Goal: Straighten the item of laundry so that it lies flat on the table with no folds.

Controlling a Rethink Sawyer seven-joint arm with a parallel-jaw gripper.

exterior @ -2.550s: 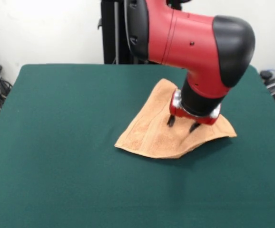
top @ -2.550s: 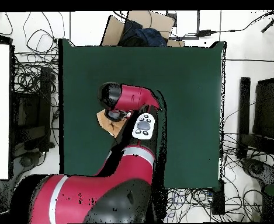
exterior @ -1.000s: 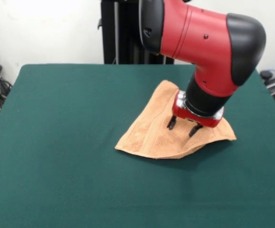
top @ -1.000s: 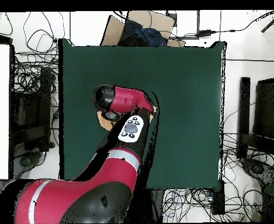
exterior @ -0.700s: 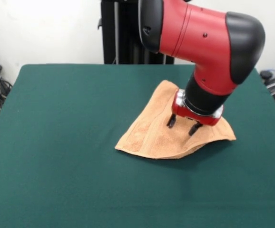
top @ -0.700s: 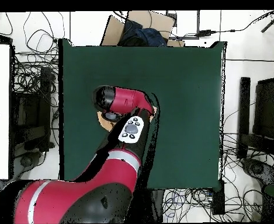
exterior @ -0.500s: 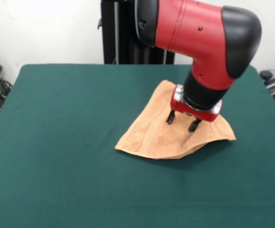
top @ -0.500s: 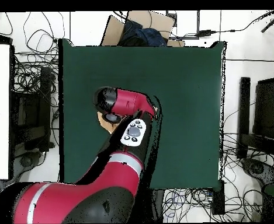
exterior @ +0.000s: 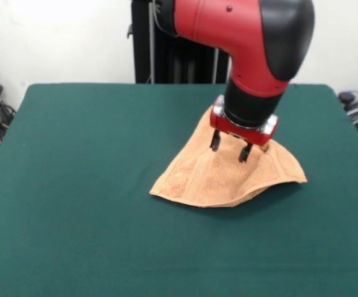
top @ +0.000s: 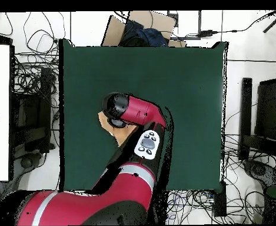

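My gripper [exterior: 229,148] hangs over the towel [exterior: 228,173], which lies on the table [exterior: 80,185], toward the right side in the front view.

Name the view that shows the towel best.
The front view: nearly the whole towel shows there, rumpled on the table, with the open gripper above it. In the overhead view the arm covers it, leaving only slivers.

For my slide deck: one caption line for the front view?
Open gripper poised above a rumpled peach towel on the green table.
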